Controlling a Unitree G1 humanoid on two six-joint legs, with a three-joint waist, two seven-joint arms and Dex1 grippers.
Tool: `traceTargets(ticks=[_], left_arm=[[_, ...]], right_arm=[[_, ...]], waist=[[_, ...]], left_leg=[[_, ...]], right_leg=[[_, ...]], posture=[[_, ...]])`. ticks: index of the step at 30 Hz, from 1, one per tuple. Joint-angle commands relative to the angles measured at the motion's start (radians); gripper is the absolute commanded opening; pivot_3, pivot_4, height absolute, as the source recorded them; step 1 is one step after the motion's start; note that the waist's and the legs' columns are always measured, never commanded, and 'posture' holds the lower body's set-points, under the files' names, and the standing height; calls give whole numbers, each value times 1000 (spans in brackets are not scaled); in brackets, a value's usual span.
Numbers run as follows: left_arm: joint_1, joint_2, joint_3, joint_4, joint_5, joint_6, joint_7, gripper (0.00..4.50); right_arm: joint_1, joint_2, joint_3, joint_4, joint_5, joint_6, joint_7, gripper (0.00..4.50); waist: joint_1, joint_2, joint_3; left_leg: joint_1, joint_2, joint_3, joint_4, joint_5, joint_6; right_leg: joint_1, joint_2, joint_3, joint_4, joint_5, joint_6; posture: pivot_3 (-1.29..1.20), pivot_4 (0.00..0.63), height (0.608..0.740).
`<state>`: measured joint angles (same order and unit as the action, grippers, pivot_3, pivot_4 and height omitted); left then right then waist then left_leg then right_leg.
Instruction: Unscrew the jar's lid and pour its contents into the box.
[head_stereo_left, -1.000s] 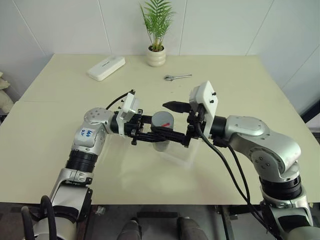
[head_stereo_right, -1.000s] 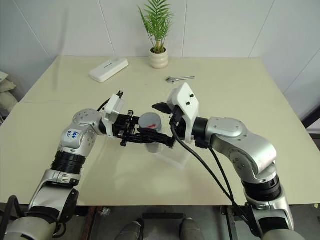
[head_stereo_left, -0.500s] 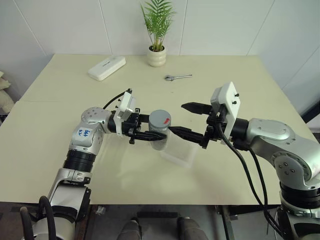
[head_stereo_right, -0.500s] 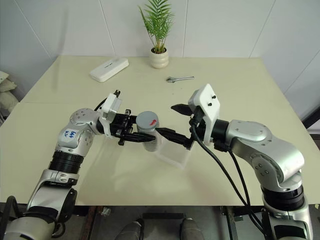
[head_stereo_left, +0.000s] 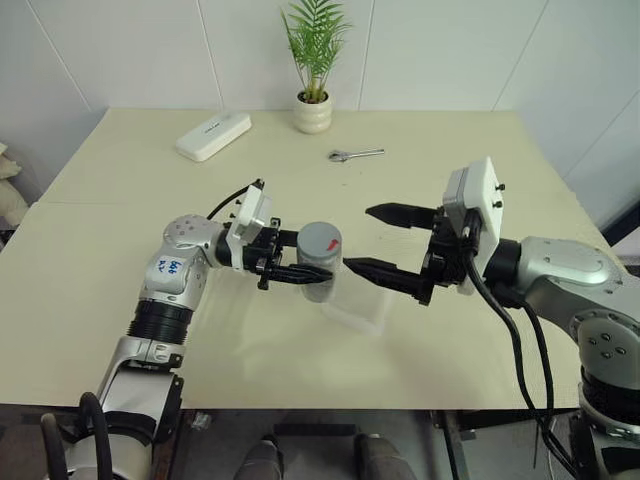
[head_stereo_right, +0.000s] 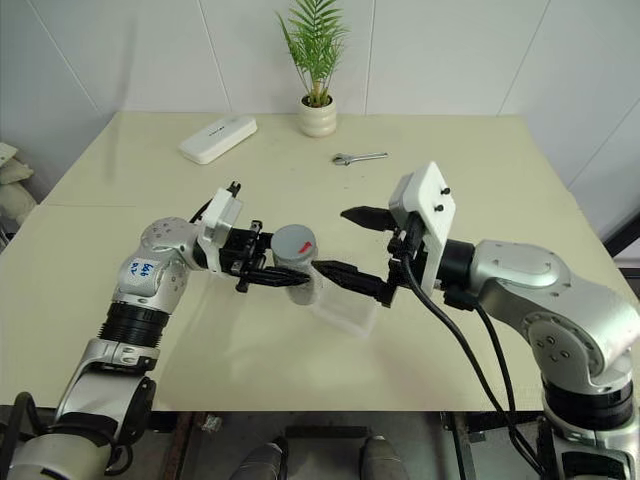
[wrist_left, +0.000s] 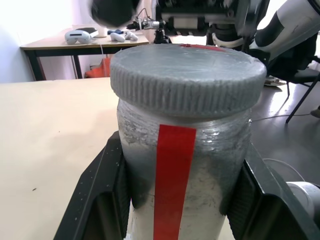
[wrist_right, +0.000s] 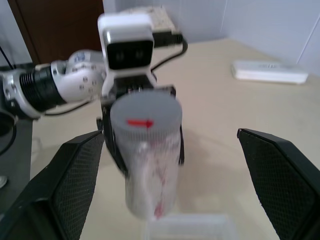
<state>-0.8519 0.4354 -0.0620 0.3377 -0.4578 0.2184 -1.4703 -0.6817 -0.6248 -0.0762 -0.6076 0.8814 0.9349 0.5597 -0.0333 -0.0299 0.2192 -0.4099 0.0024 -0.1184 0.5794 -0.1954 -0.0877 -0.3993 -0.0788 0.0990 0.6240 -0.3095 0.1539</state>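
Near the centre of the left eye view we see our left gripper (head_stereo_left: 300, 271) clamped around the jar (head_stereo_left: 320, 262), keeping it upright above the table (head_stereo_left: 120, 200) so the body cannot spin. The gray lid (wrist_left: 187, 72) is on, facing up and free to grasp. Right of centre, our right gripper (head_stereo_left: 385, 241) stands spread wide and empty, apart from the lid, probably between twists. The box (head_stereo_left: 355, 305) waits just below-right of the jar, placed for pouring.

gray lid (wrist_left: 187, 70), red-striped clear jar (wrist_left: 182, 185)
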Motion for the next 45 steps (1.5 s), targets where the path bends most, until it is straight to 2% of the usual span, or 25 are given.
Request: traceTargets(ticks=[1, 9, 19, 45], left_arm=[[-27, -15, -8, -12, -16, 20, -17, 1984], [-43, -39, -12, -9, -7, 9, -21, 1984], [-31, -35, -10, -15, -5, 0, -20, 1984], [-10, -17, -1, -26, -4, -3, -14, 1984]], right_arm=[[-45, 53, 81, 31, -56, -42, -17, 4474], [-116, 156, 199, 142, -175, -99, -10, 4474], [-130, 185, 214, 177, -226, -112, 9, 4474], [-27, 40, 66, 91, -185, -43, -5, 4474]], waist=[[0, 0, 0], [1, 0, 0], [1, 0, 0], [2, 0, 0]], left_leg=[[0, 0, 0, 0, 0, 0], [-1, 0, 0, 0, 0, 0], [-1, 0, -1, 0, 0, 0], [0, 0, -1, 0, 0, 0]], right_leg=[[0, 0, 0, 0, 0, 0], [0, 0, 0, 0, 0, 0], [0, 0, 0, 0, 0, 0], [0, 0, -1, 1, 0, 0]], posture=[[0, 150, 740], [0, 150, 740], [0, 150, 740], [0, 150, 740]])
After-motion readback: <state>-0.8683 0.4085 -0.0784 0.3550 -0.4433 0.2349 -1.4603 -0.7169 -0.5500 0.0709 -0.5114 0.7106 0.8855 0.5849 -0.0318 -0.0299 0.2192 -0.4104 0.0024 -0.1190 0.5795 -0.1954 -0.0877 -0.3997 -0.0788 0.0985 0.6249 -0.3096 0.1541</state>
